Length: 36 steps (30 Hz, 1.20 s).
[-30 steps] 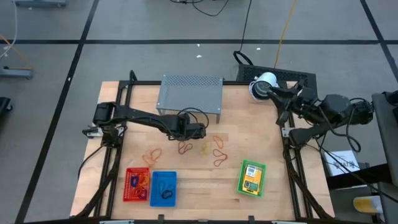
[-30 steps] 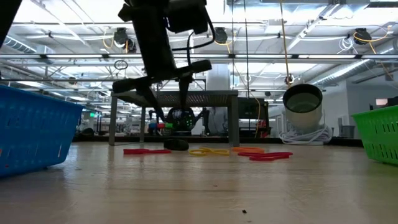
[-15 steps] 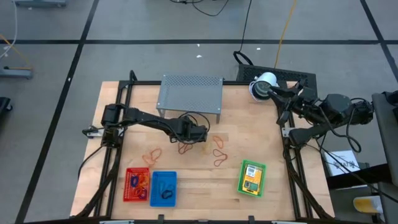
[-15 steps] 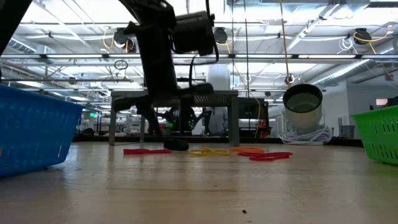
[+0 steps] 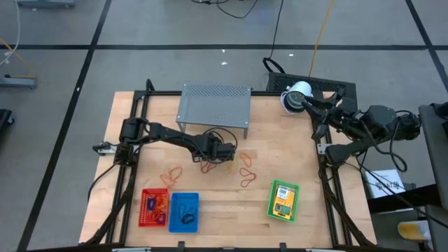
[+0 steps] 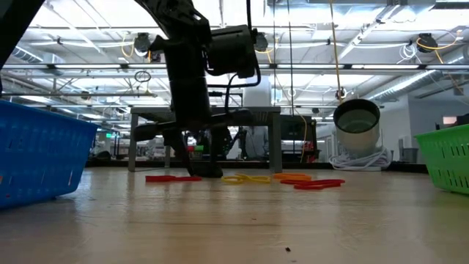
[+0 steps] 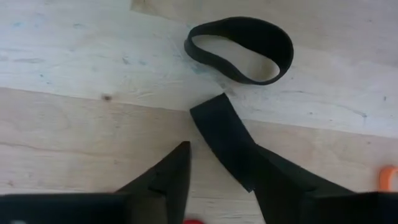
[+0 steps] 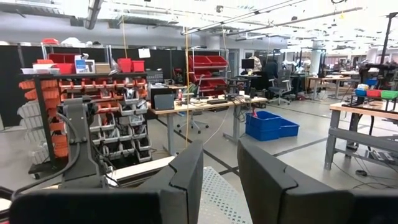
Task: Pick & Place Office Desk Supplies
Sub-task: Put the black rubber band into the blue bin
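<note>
left pincer (image 7: 205, 149) parted, just short of black loop (image 7: 240, 50)

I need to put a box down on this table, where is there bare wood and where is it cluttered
Bare wood lies between the grey shelf and the right edge, above the green basket. Another strip runs between the blue basket and the green one. The middle is crowded: rubber-band loops are scattered there, and the left gripper is low over a black band. The red basket fills the near-left corner.

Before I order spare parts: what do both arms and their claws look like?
Both arms are dark, jointed links with black cables looped alongside. The left claw has two flat, black, tapering fingers; the right claw has two broader black fingers. No markings show.
</note>
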### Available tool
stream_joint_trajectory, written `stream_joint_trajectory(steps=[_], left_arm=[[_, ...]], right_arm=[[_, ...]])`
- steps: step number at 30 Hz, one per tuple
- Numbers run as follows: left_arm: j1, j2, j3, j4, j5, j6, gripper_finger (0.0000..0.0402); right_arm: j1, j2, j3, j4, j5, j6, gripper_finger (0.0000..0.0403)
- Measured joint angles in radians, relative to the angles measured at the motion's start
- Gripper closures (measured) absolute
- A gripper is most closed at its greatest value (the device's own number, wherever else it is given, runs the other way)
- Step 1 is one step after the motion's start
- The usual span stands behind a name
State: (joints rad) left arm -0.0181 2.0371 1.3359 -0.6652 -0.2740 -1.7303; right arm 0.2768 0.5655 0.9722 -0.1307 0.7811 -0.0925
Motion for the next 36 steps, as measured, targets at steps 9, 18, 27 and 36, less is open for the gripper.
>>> stream_joint_trajectory(steps=[9,18,27,36], left_arm=[[-0.004,-0.023,-0.004,0.024,0.029,0.096,0.0389],[-0.032,-0.109,-0.004,0.042,0.127,0.225,0.0398],[-0.093,-0.323,-0.004,-0.077,0.169,0.431,0.0398],[-0.183,-0.480,-0.003,-0.111,0.338,0.620,0.0399]], right_arm=[[0.000,0.000,0.000,0.003,0.000,0.000,0.0314],[0.000,0.000,0.000,-0.001,0.001,0.006,0.0314],[0.000,0.001,0.000,-0.021,0.002,0.107,0.0314],[0.000,0.028,0.000,-0.022,0.003,0.188,0.0314]])
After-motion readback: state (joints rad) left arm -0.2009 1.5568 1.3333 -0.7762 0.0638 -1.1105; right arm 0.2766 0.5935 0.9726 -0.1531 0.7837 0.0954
